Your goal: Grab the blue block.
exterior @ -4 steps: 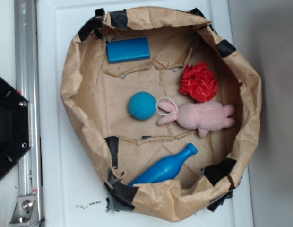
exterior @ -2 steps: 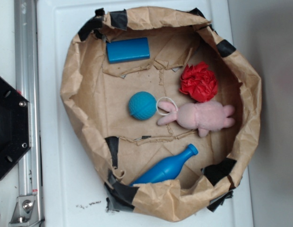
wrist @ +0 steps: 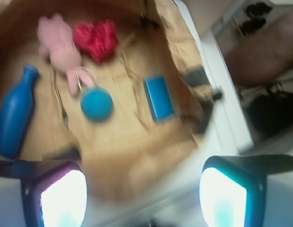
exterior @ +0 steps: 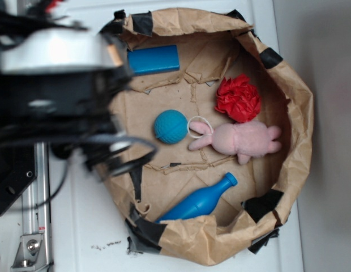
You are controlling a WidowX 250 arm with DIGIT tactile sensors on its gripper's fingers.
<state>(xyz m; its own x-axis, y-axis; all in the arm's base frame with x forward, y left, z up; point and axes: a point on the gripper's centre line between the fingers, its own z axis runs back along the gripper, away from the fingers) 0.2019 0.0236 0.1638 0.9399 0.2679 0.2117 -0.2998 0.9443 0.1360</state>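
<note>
Spreading across the white tabletop [exterior: 79,226], a crumpled brown paper basin [exterior: 289,113] patched with black tape is seen from above, and all the small things lie inside it. The upper left of the exterior view is filled by the robot arm [exterior: 56,85], blurred, dark below and pale on top, with cables hanging over the basin's left rim. In the wrist view the pincer [wrist: 144,201] is shown at the bottom edge with its two glowing fingers [wrist: 64,198] set well apart and nothing between them; it is held over the basin's near rim, well apart from every object. A pink plush rabbit [exterior: 240,139] lies right of the middle, its ears reaching toward a teal textured ball [exterior: 170,126]. A blue bottle [exterior: 198,201] lies tilted along the lower wall. The blue block [exterior: 153,59] lies flat near the upper left wall, just beside the arm's edge, untouched. A red crumpled tuft [exterior: 238,98] sits just above the rabbit.
</note>
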